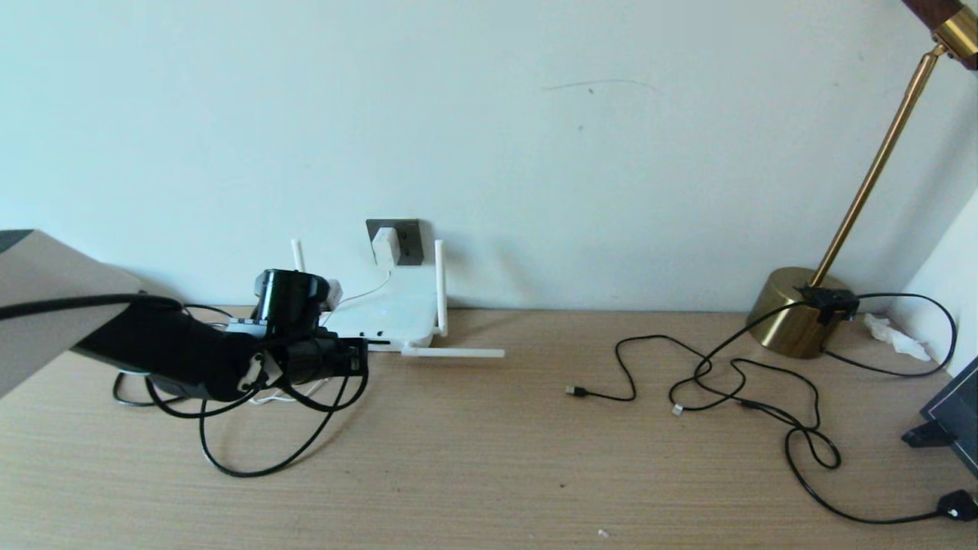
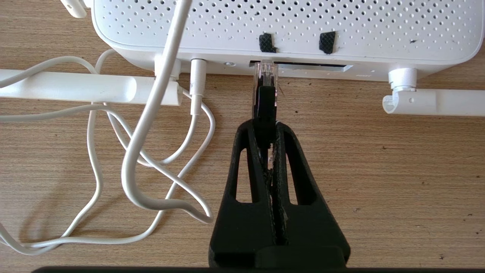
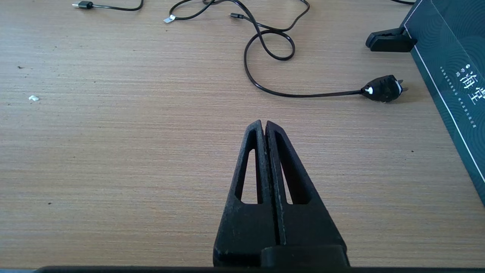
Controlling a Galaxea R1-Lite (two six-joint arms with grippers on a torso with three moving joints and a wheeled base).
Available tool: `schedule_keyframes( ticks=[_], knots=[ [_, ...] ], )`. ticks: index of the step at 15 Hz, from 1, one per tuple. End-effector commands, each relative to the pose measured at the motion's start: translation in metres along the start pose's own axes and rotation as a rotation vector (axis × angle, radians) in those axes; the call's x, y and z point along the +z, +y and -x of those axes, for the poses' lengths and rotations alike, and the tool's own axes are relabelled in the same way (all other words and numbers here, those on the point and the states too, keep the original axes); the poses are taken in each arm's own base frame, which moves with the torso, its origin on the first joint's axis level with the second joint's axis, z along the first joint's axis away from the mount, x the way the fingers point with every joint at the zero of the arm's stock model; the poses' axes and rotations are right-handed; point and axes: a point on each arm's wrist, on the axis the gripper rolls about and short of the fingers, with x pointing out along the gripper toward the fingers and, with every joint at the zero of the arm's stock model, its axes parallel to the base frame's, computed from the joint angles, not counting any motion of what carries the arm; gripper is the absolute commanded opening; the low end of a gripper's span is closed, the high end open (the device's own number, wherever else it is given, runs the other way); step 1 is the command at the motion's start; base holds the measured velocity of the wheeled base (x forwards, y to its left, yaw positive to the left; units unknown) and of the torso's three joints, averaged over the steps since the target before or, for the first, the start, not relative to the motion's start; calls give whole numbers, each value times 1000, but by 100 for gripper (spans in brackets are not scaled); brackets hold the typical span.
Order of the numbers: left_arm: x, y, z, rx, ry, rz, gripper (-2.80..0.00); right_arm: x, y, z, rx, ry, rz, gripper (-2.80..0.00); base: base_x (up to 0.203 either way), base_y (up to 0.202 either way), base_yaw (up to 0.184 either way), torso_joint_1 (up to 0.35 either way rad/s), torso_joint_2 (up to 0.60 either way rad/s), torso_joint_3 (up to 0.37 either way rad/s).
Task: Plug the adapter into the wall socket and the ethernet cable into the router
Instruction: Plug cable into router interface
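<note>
Left wrist view: left gripper (image 2: 267, 131) pinches the ethernet cable (image 2: 265, 102), connector tip touching the router (image 2: 288, 26) port at twelve o'clock (right gripper (image 3: 264, 125) closed, empty, above desk (image 3: 113, 151)).

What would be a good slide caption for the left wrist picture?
Left gripper holds the ethernet cable, its clear connector tip at the router port slot.

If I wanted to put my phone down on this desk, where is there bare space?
The widest bare patch of the desk lies mid-front, between the router and the loose black cords. It is crowded at left, where the left gripper holds the ethernet cable, and at right around the brass lamp.
</note>
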Motion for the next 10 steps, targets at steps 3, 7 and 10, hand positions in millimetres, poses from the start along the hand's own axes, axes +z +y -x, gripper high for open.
schedule_keyframes(
  ticks=[3,7,10],
  knots=[
    [2,0,1,0,-9,0,-280,0,0,0,0,4,1,-280,0,0,0,0,0,0],
    [4,0,0,0,-13,1,-280,0,0,0,0,4,0,-280,0,0,0,0,0,0],
    [5,0,0,1,-15,2,-280,0,0,0,0,4,0,-280,0,0,0,0,0,0]
  ],
)
